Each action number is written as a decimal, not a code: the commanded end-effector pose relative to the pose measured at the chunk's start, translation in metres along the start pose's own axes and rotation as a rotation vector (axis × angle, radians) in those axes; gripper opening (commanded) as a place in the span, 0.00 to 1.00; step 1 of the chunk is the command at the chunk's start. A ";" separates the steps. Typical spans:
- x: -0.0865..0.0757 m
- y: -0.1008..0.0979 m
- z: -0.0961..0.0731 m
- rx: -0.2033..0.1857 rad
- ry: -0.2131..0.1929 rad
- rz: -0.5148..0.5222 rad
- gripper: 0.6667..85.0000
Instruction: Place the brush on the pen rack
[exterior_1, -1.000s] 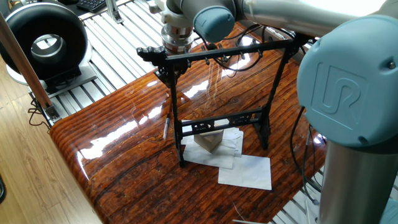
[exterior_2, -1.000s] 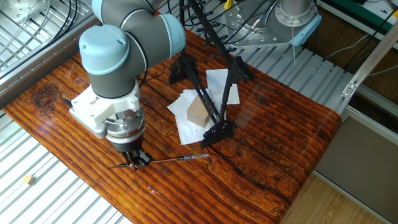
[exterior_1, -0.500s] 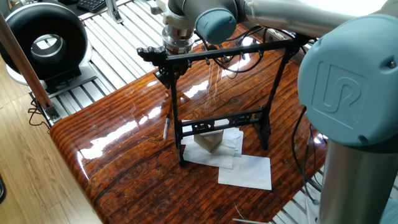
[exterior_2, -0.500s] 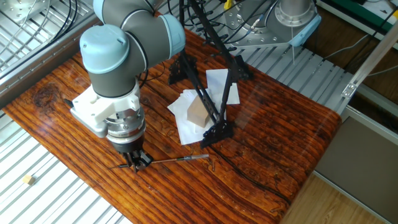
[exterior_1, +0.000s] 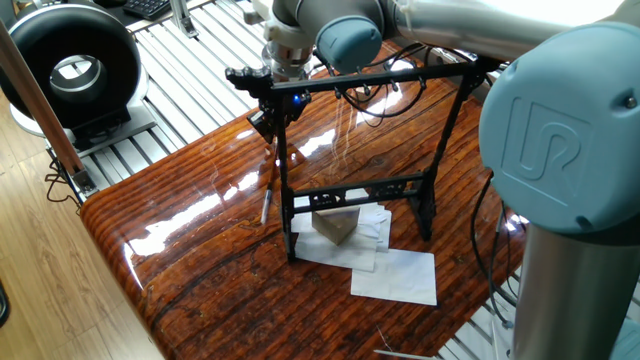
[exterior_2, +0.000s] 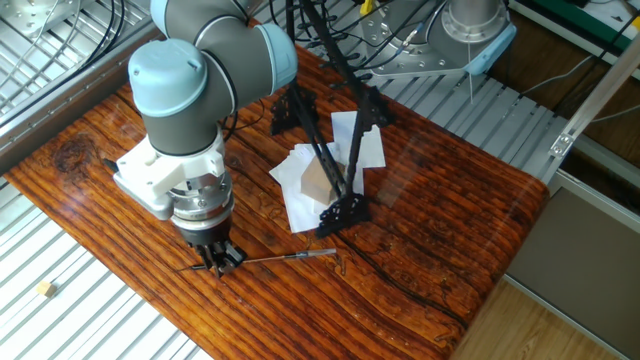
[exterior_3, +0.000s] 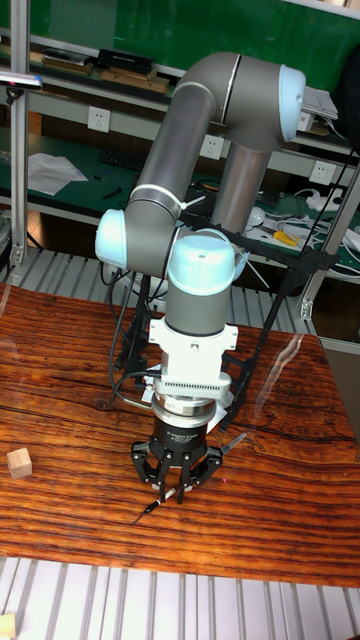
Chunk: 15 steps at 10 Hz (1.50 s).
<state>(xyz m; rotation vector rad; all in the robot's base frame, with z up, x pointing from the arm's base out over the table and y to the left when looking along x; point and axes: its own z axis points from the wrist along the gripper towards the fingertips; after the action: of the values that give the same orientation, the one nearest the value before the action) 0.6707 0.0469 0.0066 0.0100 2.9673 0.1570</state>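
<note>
The thin dark grey writing brush (exterior_2: 280, 258) lies flat on the glossy reddish-brown wooden table (exterior_2: 450, 240), in front of the tall black pen rack (exterior_1: 350, 170). The black three-finger gripper (exterior_3: 173, 488) is down over the brush's dark tip end, fingers closed around the shaft. White paper sheets (exterior_1: 395, 272) lie at the rack's feet.
</note>
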 end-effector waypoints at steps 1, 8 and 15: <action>-0.001 -0.001 -0.003 -0.001 0.003 0.003 0.33; -0.003 -0.002 -0.003 0.014 0.003 0.016 0.33; -0.001 -0.010 -0.004 0.035 0.003 0.028 0.31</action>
<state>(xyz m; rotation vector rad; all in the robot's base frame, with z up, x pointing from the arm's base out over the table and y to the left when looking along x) 0.6700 0.0395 0.0082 0.0379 2.9774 0.1111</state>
